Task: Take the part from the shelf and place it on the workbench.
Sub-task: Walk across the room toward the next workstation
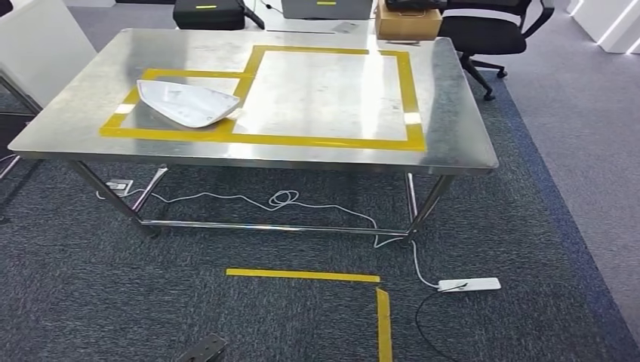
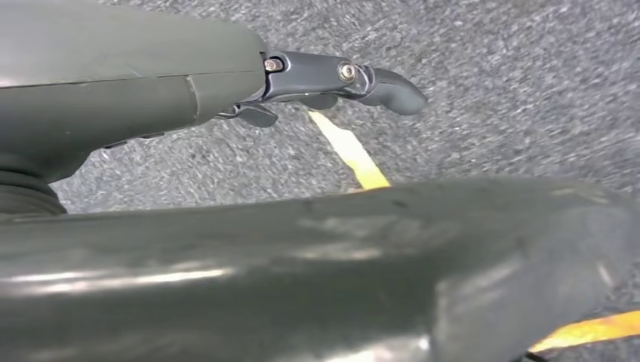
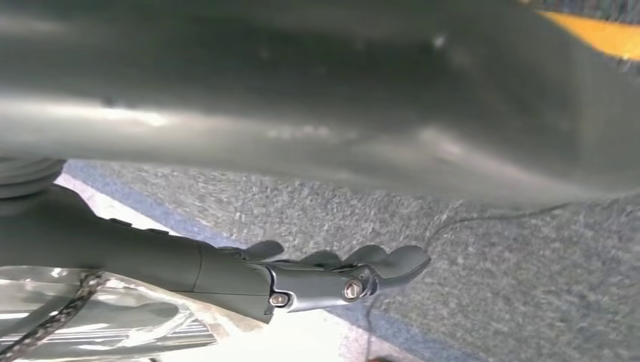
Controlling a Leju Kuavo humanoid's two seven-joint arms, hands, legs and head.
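Both hands hung over grey carpet, holding nothing. Left hand point(image 2: 332, 83) had its fingers point(image 2: 392, 90) stretched out and slightly apart above a yellow tape strip point(image 2: 351, 154) on the floor. Right hand point(image 3: 332, 275) likewise lay extended, fingers loosely spread, nothing between them, above the carpet point(image 3: 490, 286) beside a pale floor band.

Ahead stood the steel tabletop point(image 1: 453, 128), marked with a yellow tape outline point(image 1: 407, 90) forming a small box on the left joined to a larger one on the right. The part point(image 1: 185, 102), a white curved shell, lay inside the small box near the tabletop's left front corner, its pointed end touching the tape between the two boxes.

Under the tabletop a white cable point(image 1: 279, 200) ran across the carpet to a power strip point(image 1: 469, 284). Beyond the far edge sat a cardboard box point(image 1: 407, 23) and a black chair point(image 1: 490, 30).
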